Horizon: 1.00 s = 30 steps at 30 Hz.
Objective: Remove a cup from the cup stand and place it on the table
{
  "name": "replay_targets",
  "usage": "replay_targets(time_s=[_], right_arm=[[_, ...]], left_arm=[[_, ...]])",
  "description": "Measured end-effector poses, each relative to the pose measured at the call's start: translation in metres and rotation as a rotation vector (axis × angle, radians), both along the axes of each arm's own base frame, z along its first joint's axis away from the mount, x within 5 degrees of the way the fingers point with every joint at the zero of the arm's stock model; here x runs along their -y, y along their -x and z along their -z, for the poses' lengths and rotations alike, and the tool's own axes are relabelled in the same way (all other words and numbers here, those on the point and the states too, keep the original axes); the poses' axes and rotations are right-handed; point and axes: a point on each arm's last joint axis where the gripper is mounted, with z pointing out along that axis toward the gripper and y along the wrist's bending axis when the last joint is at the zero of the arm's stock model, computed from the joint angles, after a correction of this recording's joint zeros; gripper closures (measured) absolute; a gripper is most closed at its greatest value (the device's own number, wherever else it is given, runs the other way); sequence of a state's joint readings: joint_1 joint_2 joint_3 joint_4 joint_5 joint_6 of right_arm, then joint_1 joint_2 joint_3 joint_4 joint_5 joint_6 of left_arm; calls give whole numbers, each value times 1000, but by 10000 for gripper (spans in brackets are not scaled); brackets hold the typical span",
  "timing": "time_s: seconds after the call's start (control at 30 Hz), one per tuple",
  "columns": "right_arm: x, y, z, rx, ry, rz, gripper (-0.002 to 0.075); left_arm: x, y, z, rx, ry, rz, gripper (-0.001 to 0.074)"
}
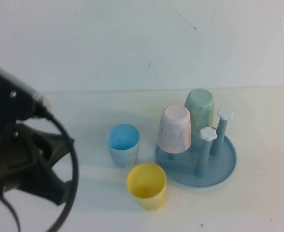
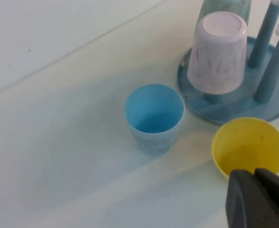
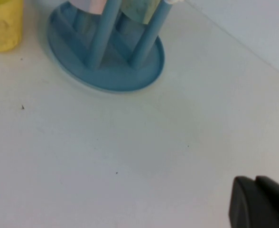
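Four cups in all. Two stand upright on the bench [image 1: 258, 203]: the yellow cup [image 1: 147, 185] at lower centre and a light-blue cup [image 1: 123, 144] just above-left. Two hang inverted on the cup stand [image 1: 226, 169]: a pink cup [image 1: 174, 129] and a green cup [image 1: 199, 108]; two pegs [image 1: 205, 150] are free. The left hand [image 2: 254, 199], lower right of its wrist view, is clenched, empty. The right hand [image 3: 258, 202] is also clenched, away from the stand.

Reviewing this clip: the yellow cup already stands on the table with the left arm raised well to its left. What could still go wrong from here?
1. The left gripper, shut, hangs high and well to the left of the pale-yellow plastic tumbler; a low swing could tip it.
2. The light-blue plastic cup stands apart but close, so a knocked tumbler may hit it.
3. The round blue plastic cup stand holds a pale-pink cup and a green cup upturned on pegs; a bump could shake them loose.
The right gripper, shut, sits over bare white table.
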<state>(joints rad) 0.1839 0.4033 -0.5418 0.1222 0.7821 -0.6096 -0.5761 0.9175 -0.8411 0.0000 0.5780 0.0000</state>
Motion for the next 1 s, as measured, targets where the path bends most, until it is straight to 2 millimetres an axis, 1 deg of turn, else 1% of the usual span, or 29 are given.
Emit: replay_targets(time_s=[0.1, 0.2, 0.4, 0.57, 1.0], right_arm=[[-1, -5, 14, 17, -19, 9, 727], [-4, -8, 23, 24, -66, 13, 728], [-5, -9, 30, 28, -101, 18, 728], [-6, -9, 29, 32, -111, 19, 728], [-9, -8, 30, 4, -164, 11, 728]], left_arm=[[-14, 17, 11, 55, -5, -9, 736], [-26, 34, 21, 118, 29, -21, 736], [-42, 58, 32, 207, 81, -23, 736], [-45, 63, 35, 220, 92, -24, 736], [-46, 63, 37, 209, 86, -26, 736]])
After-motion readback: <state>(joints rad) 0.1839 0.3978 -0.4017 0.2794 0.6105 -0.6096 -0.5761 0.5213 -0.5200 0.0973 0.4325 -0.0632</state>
